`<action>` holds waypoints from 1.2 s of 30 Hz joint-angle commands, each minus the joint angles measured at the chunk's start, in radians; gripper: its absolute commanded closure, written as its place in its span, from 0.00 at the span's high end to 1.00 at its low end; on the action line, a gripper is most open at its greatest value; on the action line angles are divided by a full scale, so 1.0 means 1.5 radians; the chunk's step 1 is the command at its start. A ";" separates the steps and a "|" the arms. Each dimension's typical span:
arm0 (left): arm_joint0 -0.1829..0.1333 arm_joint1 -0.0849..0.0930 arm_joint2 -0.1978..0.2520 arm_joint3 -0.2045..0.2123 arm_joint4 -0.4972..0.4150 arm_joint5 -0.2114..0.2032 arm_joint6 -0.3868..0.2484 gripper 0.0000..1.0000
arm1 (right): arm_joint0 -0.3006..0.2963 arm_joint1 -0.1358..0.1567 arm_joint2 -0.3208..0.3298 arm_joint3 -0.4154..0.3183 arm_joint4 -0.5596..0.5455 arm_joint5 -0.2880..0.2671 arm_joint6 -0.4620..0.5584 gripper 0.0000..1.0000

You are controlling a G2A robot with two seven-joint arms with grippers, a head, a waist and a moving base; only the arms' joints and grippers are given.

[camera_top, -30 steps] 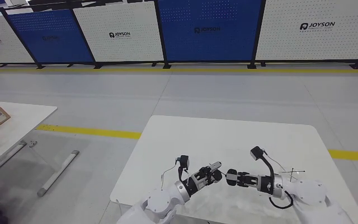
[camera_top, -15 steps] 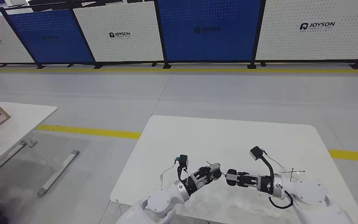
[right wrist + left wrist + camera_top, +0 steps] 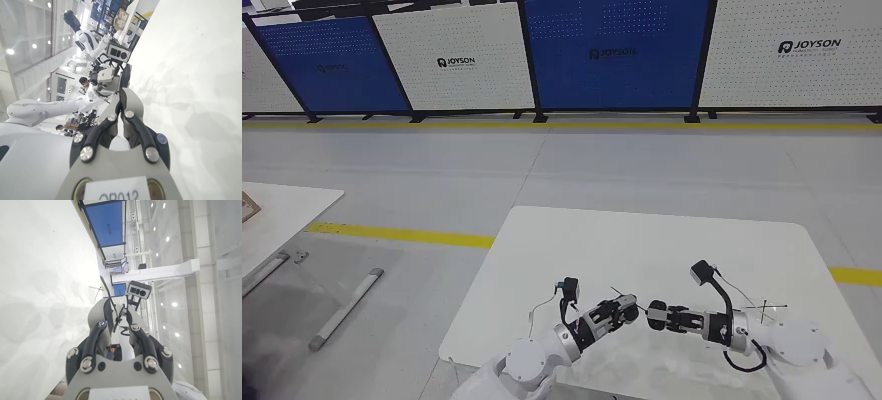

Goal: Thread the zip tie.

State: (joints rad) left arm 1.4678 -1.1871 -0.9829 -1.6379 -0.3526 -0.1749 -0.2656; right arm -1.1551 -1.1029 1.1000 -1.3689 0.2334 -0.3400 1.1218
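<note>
The likeliest failure, as I judge it, starts with the left gripper (image 3: 627, 308), low in the middle of the top view. If it closes before the strap is lined up, it could bend the zip tie (image 3: 108, 292) sideways, so the tip misses the head's slot. The tie is thin and springy, so a small twist of either wrist would swing its free end wide. A pinch on the right that is too light could let the tie rotate or drop to the white counter (image 3: 662, 240). The two grippers sit almost tip to tip, so a further push inward risks knocking them together. The left fingers (image 3: 108, 313) are parted by a narrow gap. The black strap runs along one ribbed pad and out past the tips, and its head sits in the gap near the middle of the left wrist view. I cannot tell whether that pad presses on it. Just to the right in the top view, the right gripper (image 3: 654, 317) has its fingers (image 3: 122, 100) pressed together pad to pad. The tie is off the counter, so they probably pinch it, though the right wrist view hides the contact. Spare zip ties (image 3: 764, 305) lie crossed on the counter farther right.
</note>
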 commanded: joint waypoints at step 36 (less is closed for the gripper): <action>-0.004 -0.005 0.006 0.008 0.014 0.001 0.016 0.04 | -0.006 0.001 0.002 -0.012 -0.013 0.000 0.001 0.00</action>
State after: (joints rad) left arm 1.4610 -1.1943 -0.9738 -1.6258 -0.3312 -0.1727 -0.2413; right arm -1.1643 -1.1010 1.1034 -1.3861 0.2129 -0.3400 1.1232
